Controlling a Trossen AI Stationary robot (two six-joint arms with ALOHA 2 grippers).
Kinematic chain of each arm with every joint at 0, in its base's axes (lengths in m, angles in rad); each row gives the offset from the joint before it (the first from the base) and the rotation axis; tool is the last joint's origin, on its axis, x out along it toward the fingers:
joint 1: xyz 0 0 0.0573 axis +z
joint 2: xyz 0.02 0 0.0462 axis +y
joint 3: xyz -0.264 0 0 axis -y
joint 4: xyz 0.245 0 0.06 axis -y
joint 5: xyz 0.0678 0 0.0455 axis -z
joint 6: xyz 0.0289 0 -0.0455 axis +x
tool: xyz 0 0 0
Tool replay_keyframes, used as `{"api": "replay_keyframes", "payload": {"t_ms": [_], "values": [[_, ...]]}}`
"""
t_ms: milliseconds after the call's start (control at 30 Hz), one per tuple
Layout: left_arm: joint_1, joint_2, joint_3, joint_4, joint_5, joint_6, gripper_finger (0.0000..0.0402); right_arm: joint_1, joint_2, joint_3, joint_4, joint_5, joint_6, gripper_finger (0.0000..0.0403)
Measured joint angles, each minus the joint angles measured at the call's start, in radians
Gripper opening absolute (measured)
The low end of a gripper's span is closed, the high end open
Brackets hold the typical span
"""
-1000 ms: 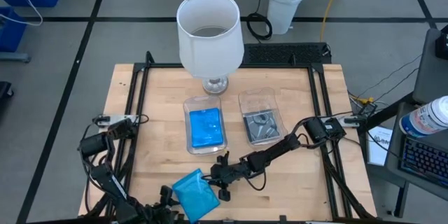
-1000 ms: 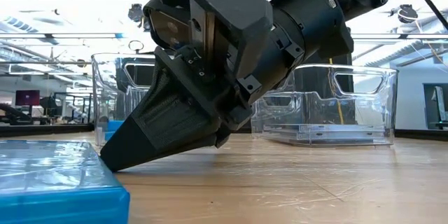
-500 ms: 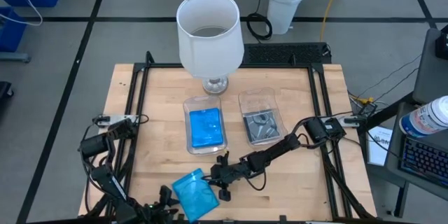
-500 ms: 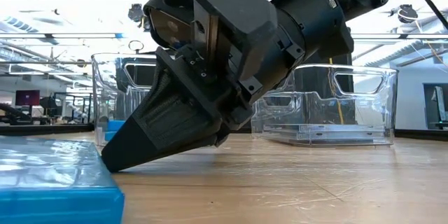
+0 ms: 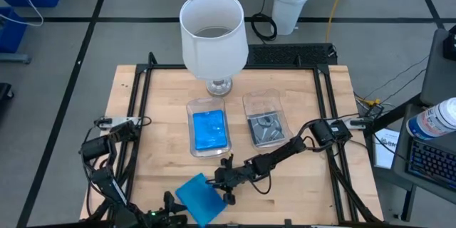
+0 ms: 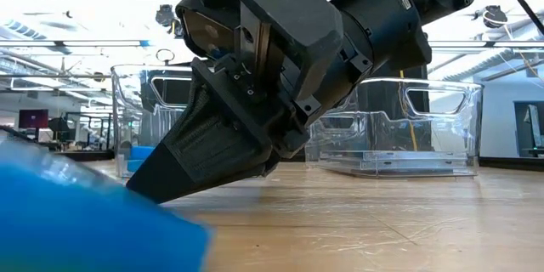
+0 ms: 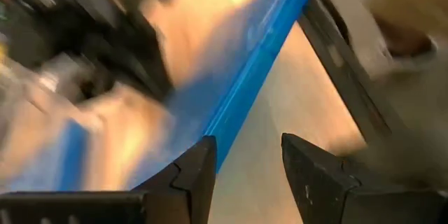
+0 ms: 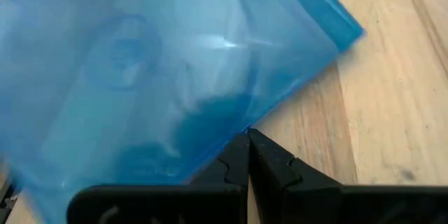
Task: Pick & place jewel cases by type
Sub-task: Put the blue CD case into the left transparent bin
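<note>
Right end effector (image 5: 226, 183) fingers pressed together, tip at blue jewel case (image 5: 201, 198) edge on worktop (image 5: 157, 128). Left end effector (image 7: 245, 161) open beside case. Nudge gently, avoid skidding.

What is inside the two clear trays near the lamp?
The left tray holds a blue jewel case; the right tray holds dark grey cases. How many are stacked in either, or what lies beneath them, is hidden.
</note>
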Motion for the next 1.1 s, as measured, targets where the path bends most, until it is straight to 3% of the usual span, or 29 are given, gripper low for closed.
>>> {"api": "replay_keyframes", "payload": {"t_ms": [167, 500, 767, 933, 1100], "values": [[0.015, 0.001, 0.012, -0.021, -0.073, 0.044, 0.0170, 0.001, 0.003, 0.002, 0.015, -0.010, 0.000, 0.0004], [0.086, 0.012, 0.010, -0.082, -0.001, 0.006, 0.0170, 0.010, 0.005, 0.002, 0.036, -0.019, -0.018, 0.0004], [0.080, 0.011, 0.017, -0.093, 0.076, -0.002, 0.0167, 0.010, 0.005, 0.002, 0.034, -0.007, -0.045, 0.0004], [0.052, 0.011, 0.088, -0.217, 0.078, -0.023, 0.0124, 0.010, 0.004, 0.002, 0.035, -0.005, -0.066, 0.0004], [0.032, 0.009, 0.179, -0.380, 0.077, -0.076, 0.0039, 0.010, 0.003, 0.001, 0.049, -0.006, -0.122, 0.0004]]}}
